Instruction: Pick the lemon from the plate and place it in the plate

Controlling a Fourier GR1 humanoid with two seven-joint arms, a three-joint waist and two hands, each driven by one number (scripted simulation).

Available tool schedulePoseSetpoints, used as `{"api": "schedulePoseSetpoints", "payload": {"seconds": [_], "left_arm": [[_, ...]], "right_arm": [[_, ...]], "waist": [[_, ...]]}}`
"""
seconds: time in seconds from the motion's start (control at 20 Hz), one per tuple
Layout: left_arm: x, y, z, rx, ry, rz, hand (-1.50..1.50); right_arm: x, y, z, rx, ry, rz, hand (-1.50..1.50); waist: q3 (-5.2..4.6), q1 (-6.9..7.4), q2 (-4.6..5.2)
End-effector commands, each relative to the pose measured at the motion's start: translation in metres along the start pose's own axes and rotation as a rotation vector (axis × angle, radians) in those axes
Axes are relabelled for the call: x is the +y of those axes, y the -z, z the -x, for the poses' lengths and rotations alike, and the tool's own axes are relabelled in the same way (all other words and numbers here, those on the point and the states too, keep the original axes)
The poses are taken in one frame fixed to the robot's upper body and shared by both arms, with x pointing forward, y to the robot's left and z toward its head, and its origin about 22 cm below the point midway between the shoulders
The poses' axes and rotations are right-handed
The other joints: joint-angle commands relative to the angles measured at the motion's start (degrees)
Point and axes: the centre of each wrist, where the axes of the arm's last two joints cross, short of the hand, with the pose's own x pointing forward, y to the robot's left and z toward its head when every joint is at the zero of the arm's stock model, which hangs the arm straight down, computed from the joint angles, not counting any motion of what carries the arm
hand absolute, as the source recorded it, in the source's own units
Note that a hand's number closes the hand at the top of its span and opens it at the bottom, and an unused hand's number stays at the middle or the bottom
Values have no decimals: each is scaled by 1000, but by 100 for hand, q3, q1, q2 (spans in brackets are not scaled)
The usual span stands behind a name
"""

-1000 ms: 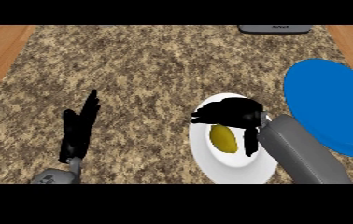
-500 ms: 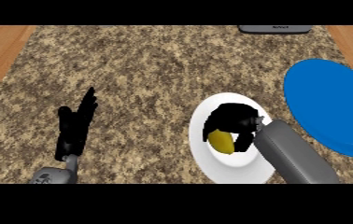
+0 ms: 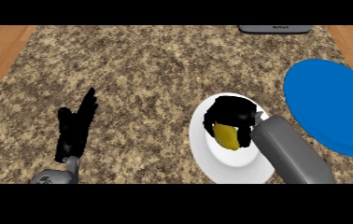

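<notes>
Countertop (image 3: pixel 158 64) of speckled brown stone, seen from above. Near the lower right, the right hand (image 3: pixel 233 113) curls its fingers over the top of a yellow lemon (image 3: pixel 226 137), which sits within the white plate (image 3: pixel 234 168); whether it is lifted cannot be told. A blue plate (image 3: pixel 321 101) lies just beside, at the right edge. The left hand (image 3: pixel 76 127) rests at lower left, fingers straight and spread apart.
</notes>
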Motion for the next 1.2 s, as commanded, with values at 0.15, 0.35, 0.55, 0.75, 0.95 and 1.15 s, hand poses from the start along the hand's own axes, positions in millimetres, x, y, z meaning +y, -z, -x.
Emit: {"api": "schedulePoseSetpoints", "payload": {"seconds": [0.15,0.35,0.55,0.75,0.95,1.15], "left_arm": [[5,-2,5,24,-8,-34,0],[11,-4,6,24,-1,-44,0],[9,-10,11,23,5,-47,0],[13,-9,13,28,-3,-56,0],[3,-17,16,11,-5,-11,0],[6,-3,2,-2,13,-22,0]], "right_arm": [[-1,-60,40,578,163,359,150],[-13,-89,47,940,196,587,150],[-32,-104,26,1039,119,764,150],[-61,-126,0,1071,47,1026,150],[-70,-155,-20,1198,-10,1130,150],[-81,-183,-35,1290,30,1165,150]], "waist": [[5,-266,-21],[-10,-352,-93],[-9,-252,-84],[-10,-282,-87],[-5,-135,-41],[-2,-84,-18]]}}
